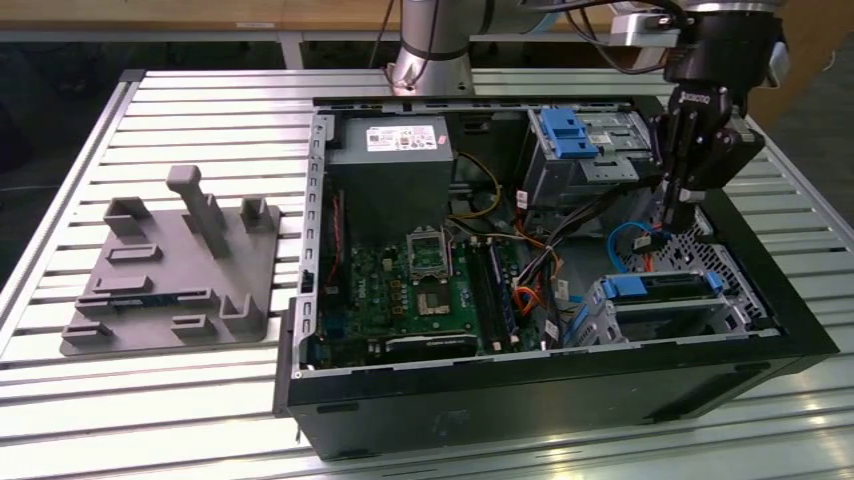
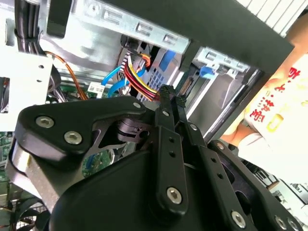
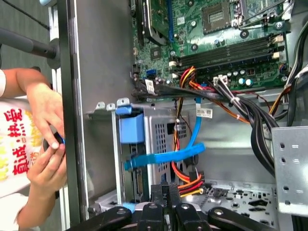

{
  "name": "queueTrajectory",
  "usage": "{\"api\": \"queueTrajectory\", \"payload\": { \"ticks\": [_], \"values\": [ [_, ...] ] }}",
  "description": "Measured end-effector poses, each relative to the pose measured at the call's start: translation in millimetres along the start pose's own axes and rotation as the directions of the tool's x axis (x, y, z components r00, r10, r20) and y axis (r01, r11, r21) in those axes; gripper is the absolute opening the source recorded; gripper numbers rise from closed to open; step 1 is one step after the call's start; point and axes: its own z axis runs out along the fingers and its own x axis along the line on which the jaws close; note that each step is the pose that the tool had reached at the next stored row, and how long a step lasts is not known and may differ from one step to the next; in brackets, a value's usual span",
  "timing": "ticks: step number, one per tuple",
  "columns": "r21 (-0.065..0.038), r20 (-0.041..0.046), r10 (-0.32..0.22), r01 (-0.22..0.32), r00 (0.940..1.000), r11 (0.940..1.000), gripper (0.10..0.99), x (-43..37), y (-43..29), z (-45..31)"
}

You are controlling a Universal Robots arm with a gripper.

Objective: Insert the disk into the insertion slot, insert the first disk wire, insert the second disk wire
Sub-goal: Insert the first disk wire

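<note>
The disk (image 1: pixel 661 287) is lying in its blue frame inside the drive cage (image 1: pixel 727 312), in the part of the open computer case (image 1: pixel 534 400) that is toward the exterior view's right. That view is also giving the wider layout. The case is resting on a slatted table (image 1: pixel 200 120), with a grey fixture (image 1: pixel 174 270) close beside it toward the exterior view's left. The arm is reaching down into the case so that the gripper (image 1: pixel 681 215) is hanging just above the cage, near a blue flat cable (image 1: pixel 627 240).

From there the fingertips are too small to judge, and the wrist views are filling that in. In the second wrist view the gripper (image 2: pixel 172 96) is showing its two black fingers (image 2: pixel 166 139) drawn close together, with a bundle of coloured wires (image 2: pixel 139 77) running straight to their tips. They appear to be pinching the end of that bundle, though the contact itself is hidden.

The first wrist view is looking past the gripper (image 3: pixel 166 188) at the cage's perforated wall (image 3: pixel 161 130), the blue flat cable (image 3: pixel 163 158) crossing it, the coloured wires (image 3: pixel 190 185) just beside the tips, and the motherboard (image 3: pixel 216 29) beyond. It is also catching a person's hands (image 3: pixel 45 144) outside the case wall, holding something small and blue.
</note>
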Motion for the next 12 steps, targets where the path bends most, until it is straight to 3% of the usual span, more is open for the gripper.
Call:
{"api": "queueTrajectory", "payload": {
  "ticks": [3, 4, 5, 6, 12],
  "values": [
    [-0.005, -0.0004, -0.004, 0.004, 1.0, 1.0, 0.161, -0.1, -3.3, -0.1],
    [-0.006, 0.0043, -0.004, 0.004, 1.0, 1.0, 0.161, 0.7, -3.4, 0.4],
    [-0.008, 0.0208, -0.005, 0.005, 0.9998, 1.0, 0.161, 1.7, -3.5, 1.0],
    [-0.008, 0.0302, -0.006, 0.006, 0.9995, 0.9999, 0.161, 3.1, -3.7, 1.7],
    [-0.01, 0.0516, -0.006, 0.007, 0.9986, 0.9999, 0.161, 12.8, -4.2, 5.3]
  ]
}}
